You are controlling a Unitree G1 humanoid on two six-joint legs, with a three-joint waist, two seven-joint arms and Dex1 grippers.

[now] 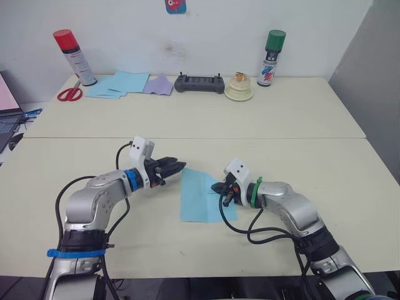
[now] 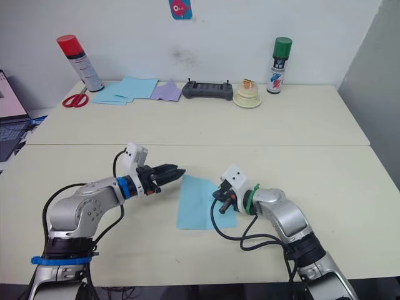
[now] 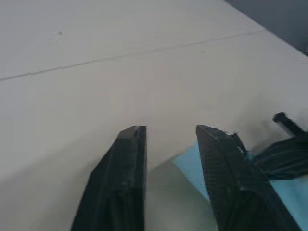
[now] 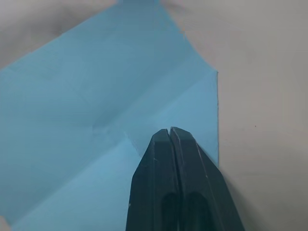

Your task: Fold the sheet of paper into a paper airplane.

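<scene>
The sheet of paper is light blue and lies flat on the near table, with creases showing across it. My left gripper hovers at the sheet's far left corner. It is open, with a gap between its fingers and nothing held. My right gripper is at the sheet's right edge. Its fingers are shut together, with the tips resting on the paper over a diagonal crease. The paper airplane shape is not formed; the sheet is a wide flat piece.
Along the far table stand a red-capped spray can, red scissors, a pile of blue sheets, a lavender sheet, a black controller, a cream cake-like ornament and a green-capped can. A laptop sits at the left edge.
</scene>
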